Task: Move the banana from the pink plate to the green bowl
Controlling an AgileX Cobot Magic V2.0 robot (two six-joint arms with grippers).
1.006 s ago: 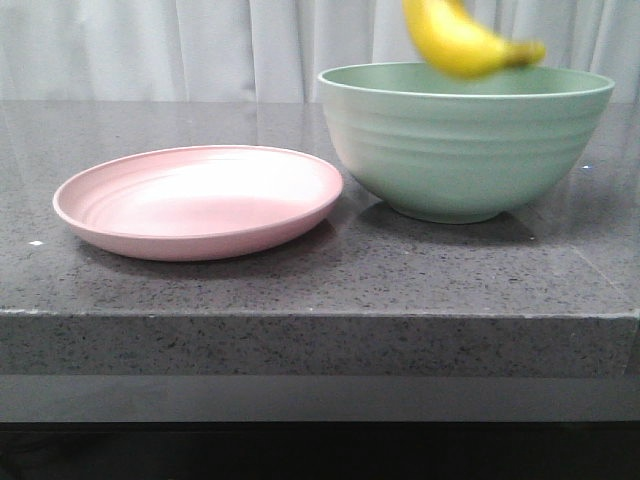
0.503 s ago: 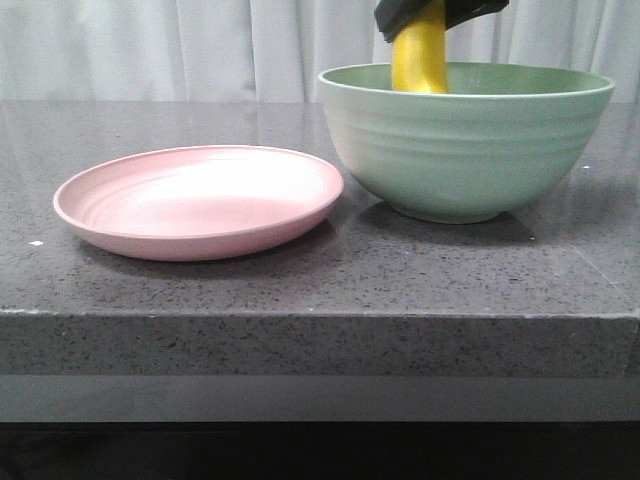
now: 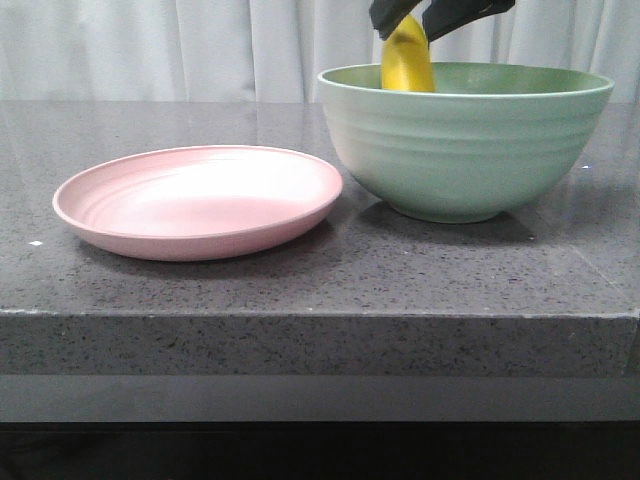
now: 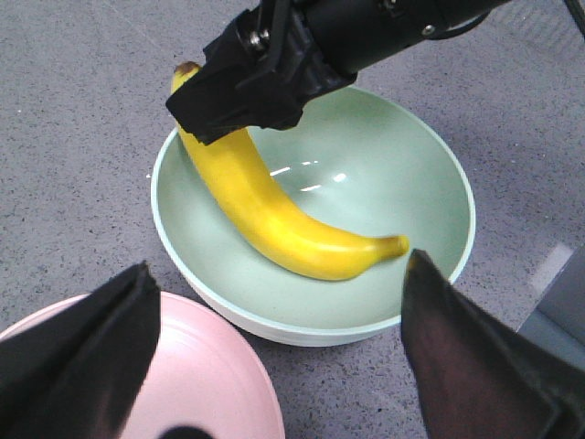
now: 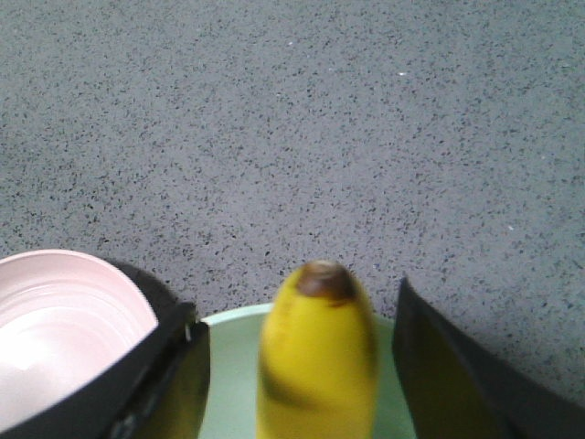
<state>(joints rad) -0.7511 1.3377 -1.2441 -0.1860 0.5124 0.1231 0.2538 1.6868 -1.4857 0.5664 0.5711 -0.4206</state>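
The yellow banana (image 3: 408, 62) lies in the green bowl (image 3: 465, 150), its brown-tipped end leaning up over the rim. In the left wrist view the banana (image 4: 265, 210) curves across the bowl's inside (image 4: 384, 174). My right gripper (image 3: 412, 22) hovers at that raised end, jaws open with a gap on each side of the banana (image 5: 315, 366). It also shows in the left wrist view (image 4: 247, 91). The pink plate (image 3: 200, 200) sits empty left of the bowl. My left gripper (image 4: 279, 270) is open and empty above the gap between the plate (image 4: 210, 393) and the bowl.
The plate and the bowl stand on a dark speckled stone counter (image 3: 320, 290), whose front edge is near the camera. A white curtain (image 3: 150, 45) hangs behind. The plate's rim nearly touches the bowl's side.
The banana came down from above the bowl into it. My right gripper's fingers have spread apart from the banana's upper end.
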